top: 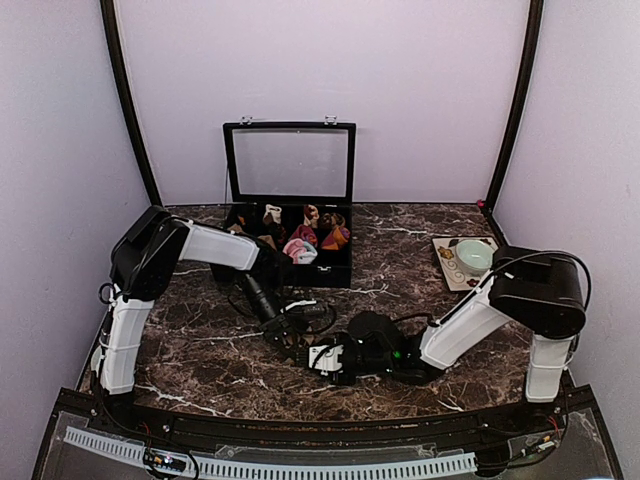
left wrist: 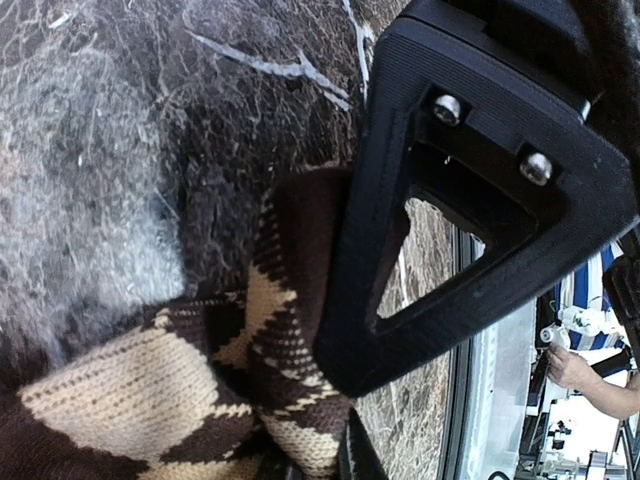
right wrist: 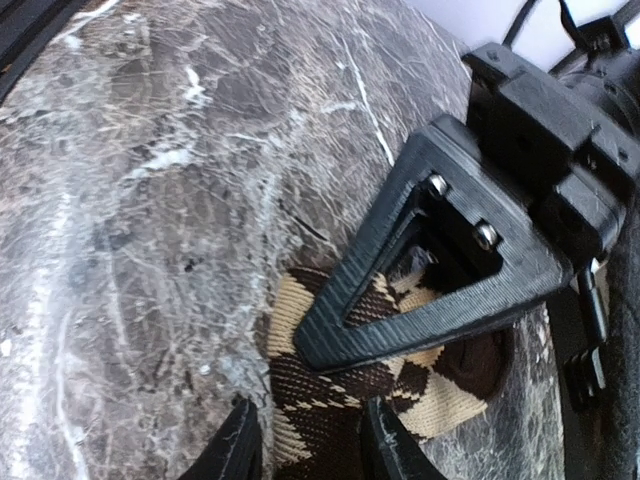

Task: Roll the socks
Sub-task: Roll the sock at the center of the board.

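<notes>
A brown-and-beige diamond-pattern sock [top: 299, 347] lies bunched on the marble table near the front middle, between my two grippers. My left gripper [top: 287, 338] comes in from the left and is shut on one end of the sock [left wrist: 120, 400], pinching the fabric at the bottom of its wrist view [left wrist: 338, 455]. My right gripper [top: 323, 358] comes in from the right, and its fingers [right wrist: 312, 448] are open around the other end of the sock [right wrist: 330, 395]. Each wrist view shows a black triangular finger of the other gripper pressed over the sock [left wrist: 350, 300] [right wrist: 362, 268].
A black box [top: 330, 272] with its glass lid [top: 290, 160] raised stands behind, holding several small sock rolls [top: 300, 248]. A green cup on a patterned saucer [top: 470, 256] sits at the right. Loose black cable [top: 312, 310] lies behind the grippers. A person's hand [left wrist: 578, 372] shows beyond the front edge.
</notes>
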`<state>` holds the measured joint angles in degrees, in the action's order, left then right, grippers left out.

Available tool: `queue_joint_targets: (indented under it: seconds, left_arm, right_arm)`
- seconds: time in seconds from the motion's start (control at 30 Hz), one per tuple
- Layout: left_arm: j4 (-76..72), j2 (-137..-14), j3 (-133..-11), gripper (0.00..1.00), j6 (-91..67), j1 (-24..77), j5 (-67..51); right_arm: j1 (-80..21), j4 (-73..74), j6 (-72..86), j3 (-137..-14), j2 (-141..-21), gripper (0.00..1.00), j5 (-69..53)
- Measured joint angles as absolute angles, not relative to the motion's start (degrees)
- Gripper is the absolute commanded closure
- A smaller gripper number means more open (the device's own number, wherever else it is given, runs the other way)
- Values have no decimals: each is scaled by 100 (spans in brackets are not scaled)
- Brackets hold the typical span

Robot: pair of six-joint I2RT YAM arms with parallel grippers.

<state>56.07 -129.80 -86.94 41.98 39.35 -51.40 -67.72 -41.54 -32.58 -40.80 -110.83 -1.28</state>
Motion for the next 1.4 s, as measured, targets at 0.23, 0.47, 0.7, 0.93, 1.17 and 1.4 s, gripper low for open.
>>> queue_joint_targets:
  seconds: [0.23, 0.47, 0.7, 0.93, 1.17, 1.4]
  left_arm:
    - [5808, -12923, -8702, 59, 4327, 3868, -5103]
    - [6003, -12411, -8582, 1, 4595, 3734, -4971]
    - [5666, -11981, -8252, 1, 4866, 3461, -4504]
    - [4195, -10210, -6869, 1, 4429, 3240, -3166]
    - [2545, -8315, -6329, 1, 3763, 3153, -1031]
    - [2617, -8182, -5734, 1, 3957, 2733, -722]
  right_arm:
    - [-6598, -3741, -3234, -4464, -11201, 100, -373]
    - [-6501, -3564, -3026, -4705, -11362, 100, -491]
    - [-6460, -3129, -2679, -5074, -11463, 100, -685]
    - [-6359, -2799, -1946, -5242, -11459, 100, -1070]
    - [-6335, -2637, -1083, -5301, -11445, 100, -1522]
    - [-6329, -1914, -298, -5806, -11563, 100, -1997]
